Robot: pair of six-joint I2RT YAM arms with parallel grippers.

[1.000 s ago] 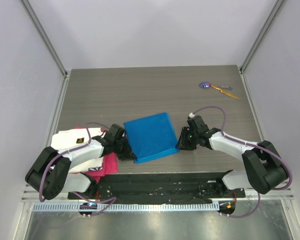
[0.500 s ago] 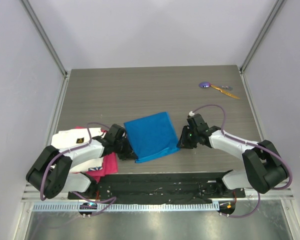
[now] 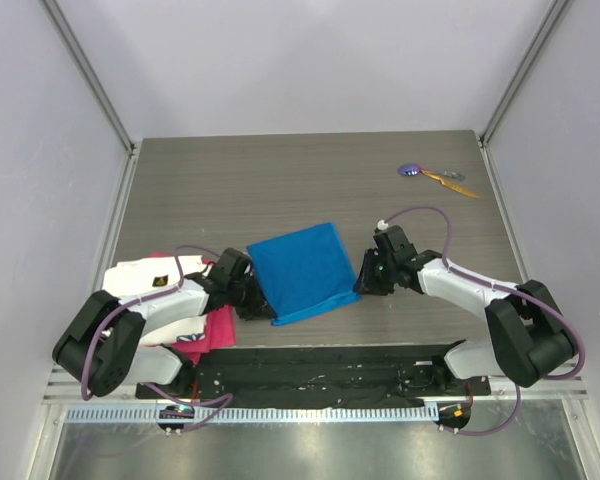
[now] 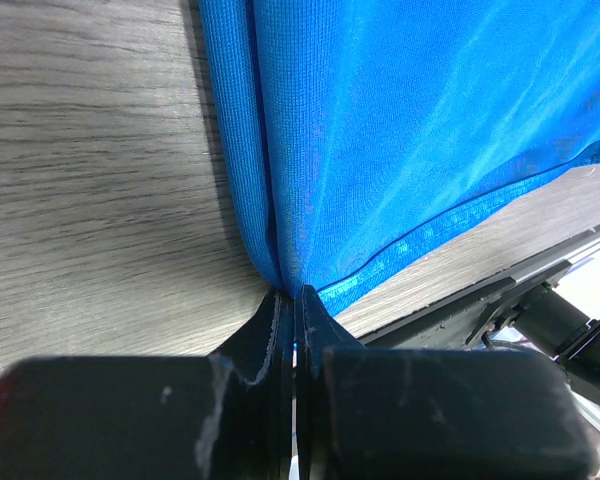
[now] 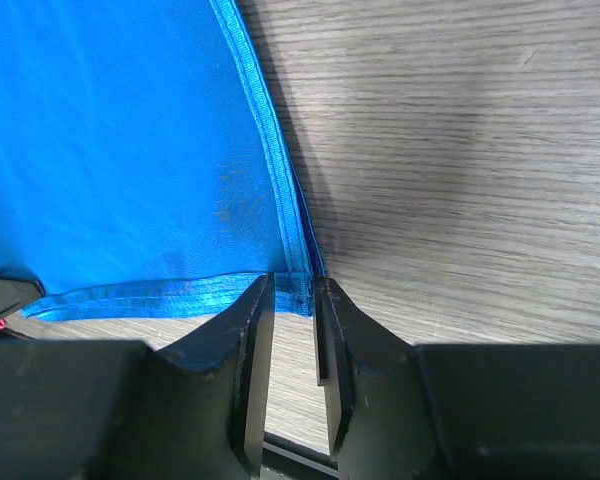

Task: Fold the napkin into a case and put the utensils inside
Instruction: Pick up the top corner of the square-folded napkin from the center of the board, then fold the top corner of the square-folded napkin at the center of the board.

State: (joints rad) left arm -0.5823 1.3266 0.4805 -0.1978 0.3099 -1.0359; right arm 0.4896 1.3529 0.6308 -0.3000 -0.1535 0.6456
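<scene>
Here, tilted near-square napkin (image 3: 302,272), left tool (image 4: 292,298) clenched on it, right tool (image 5: 295,286) parted.

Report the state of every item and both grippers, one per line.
napkin: folded, flat, not yet a narrow case.
utensils: loose at far right, outside the napkin.
left gripper: jaws shut on napkin's near-left corner.
right gripper: jaws slightly apart at its near-right corner.
white cloth: lying loose, near left.
pink cloth: bunched beside it.

Right end effector (image 3: 361,284) edged slightly farther from base, beside napkin (image 3: 300,268) corner.
</scene>
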